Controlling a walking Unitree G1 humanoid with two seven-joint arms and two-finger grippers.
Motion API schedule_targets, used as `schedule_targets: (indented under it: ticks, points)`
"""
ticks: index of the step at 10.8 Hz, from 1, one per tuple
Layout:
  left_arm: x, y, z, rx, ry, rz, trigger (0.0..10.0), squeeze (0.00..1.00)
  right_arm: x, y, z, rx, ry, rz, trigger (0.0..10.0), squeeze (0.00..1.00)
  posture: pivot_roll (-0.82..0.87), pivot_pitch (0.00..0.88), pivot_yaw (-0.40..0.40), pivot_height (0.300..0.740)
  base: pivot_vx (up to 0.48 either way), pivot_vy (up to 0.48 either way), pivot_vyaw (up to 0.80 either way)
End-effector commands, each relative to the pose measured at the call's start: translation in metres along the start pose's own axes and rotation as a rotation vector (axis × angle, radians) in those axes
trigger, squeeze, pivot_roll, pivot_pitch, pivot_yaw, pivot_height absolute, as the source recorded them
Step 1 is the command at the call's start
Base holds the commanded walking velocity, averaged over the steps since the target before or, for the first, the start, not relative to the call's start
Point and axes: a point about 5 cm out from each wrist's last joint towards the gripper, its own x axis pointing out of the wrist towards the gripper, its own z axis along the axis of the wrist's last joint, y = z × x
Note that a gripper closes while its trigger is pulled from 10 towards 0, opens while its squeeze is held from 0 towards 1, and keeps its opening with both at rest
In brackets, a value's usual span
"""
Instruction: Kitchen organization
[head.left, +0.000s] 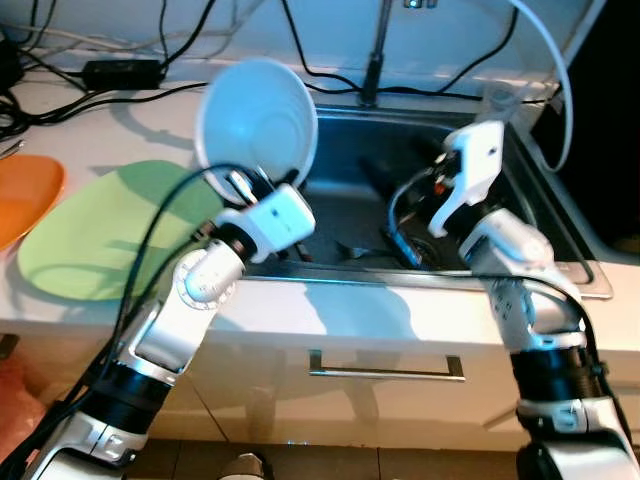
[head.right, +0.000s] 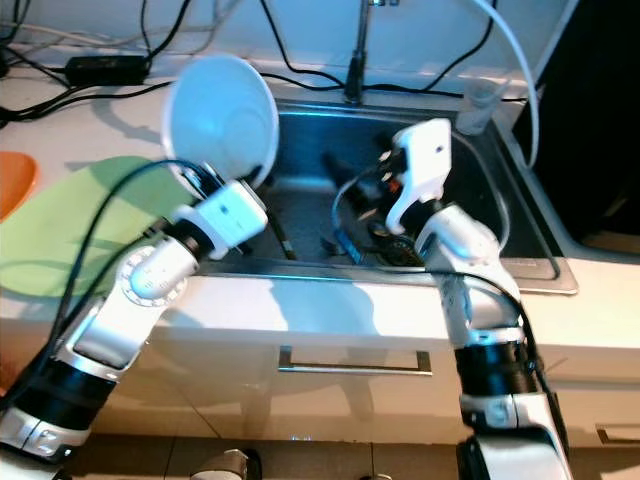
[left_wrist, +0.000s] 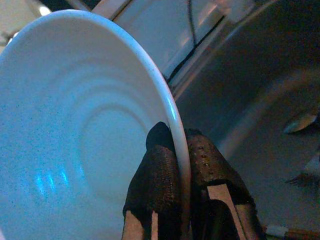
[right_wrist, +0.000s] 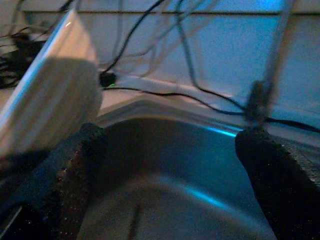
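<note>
A white bowl (head.left: 258, 125) is held up on edge over the left rim of the steel sink (head.left: 560, 215), its hollow facing me. My left gripper (head.left: 252, 185) is shut on the bowl's lower rim; in the left wrist view both fingers (left_wrist: 160, 180) pinch the rim of the bowl (left_wrist: 75, 130). My right gripper (right_wrist: 167, 175) hangs open above the sink basin, fingers (right_wrist: 75, 175) wide apart and holding nothing. The right arm's wrist (head.left: 470, 175) sits over the sink's middle. Cutlery (head.left: 400, 245) lies on the sink floor.
A light green mat (head.left: 110, 230) and an orange plate (head.left: 25, 195) lie on the counter to the left. Black cables (head.left: 120, 70) run along the back. A tap (head.left: 375, 50) stands behind the sink. A small clear cup (head.left: 500, 100) sits at the sink's back right corner.
</note>
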Motion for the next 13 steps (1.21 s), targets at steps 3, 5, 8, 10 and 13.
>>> schedule_targets:
  ticks: [3,5,8,10,13]
  points:
    - [0.016,-0.015,0.009,0.122,-0.082,-0.03,0.0,0.0,0.008,-0.012,0.023,0.005,-0.023,-0.117,10.0,0.0,0.02,0.089,-0.025,0.74,0.0,0.0,0.0]
    - [0.021,-0.029,0.013,0.187,-0.124,-0.069,0.0,0.0,0.013,-0.009,0.021,0.031,0.013,-0.101,10.0,0.0,0.02,0.089,-0.027,0.74,0.0,0.0,0.0]
    - [0.037,-0.049,0.014,0.273,-0.159,-0.113,0.0,0.0,0.023,-0.002,0.022,0.046,0.075,-0.069,10.0,0.0,0.01,0.093,-0.027,0.74,0.0,0.0,0.0]
    - [0.045,-0.054,0.014,0.314,-0.155,-0.126,0.0,0.0,0.03,0.005,0.024,0.042,0.083,-0.038,10.0,0.0,0.01,0.098,-0.029,0.74,0.0,0.0,0.0]
    - [0.052,-0.054,0.007,0.298,-0.112,-0.091,0.0,0.0,0.032,0.005,0.05,0.04,-0.073,-0.064,10.0,0.0,0.01,0.101,-0.031,0.74,0.0,0.0,0.0]
